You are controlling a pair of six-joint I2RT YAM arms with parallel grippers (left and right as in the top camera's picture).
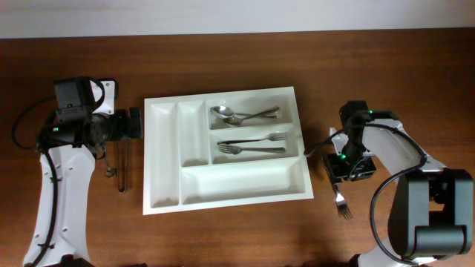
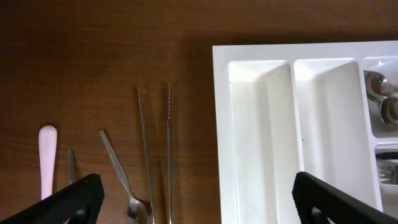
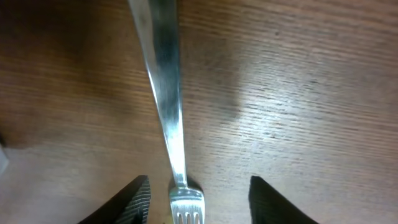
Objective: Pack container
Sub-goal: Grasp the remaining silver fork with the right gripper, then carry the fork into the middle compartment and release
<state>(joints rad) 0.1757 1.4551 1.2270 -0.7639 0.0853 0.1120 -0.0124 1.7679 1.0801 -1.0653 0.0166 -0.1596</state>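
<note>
The white container (image 1: 245, 185) lies mid-table; its two upright slots (image 2: 261, 137) and its long compartment hold nothing. Spoons (image 1: 241, 114) fill one short compartment, forks (image 1: 252, 143) the other. A loose fork (image 1: 343, 205) lies on the wood to the container's right. My right gripper (image 1: 347, 167) is low over it. In the right wrist view the fork's neck (image 3: 165, 81) runs between the jaws, with a gap on each side; that gripper (image 3: 199, 190) is open. My left gripper (image 1: 132, 122) hovers wide open just left of the container, holding nothing (image 2: 198, 199).
Left of the container lie loose utensils on the table: a white-handled piece (image 2: 47, 155), a small metal spoon (image 2: 121, 171) and two thin metal sticks (image 2: 155, 149) (image 1: 119, 167). In the overhead view they sit under the left arm.
</note>
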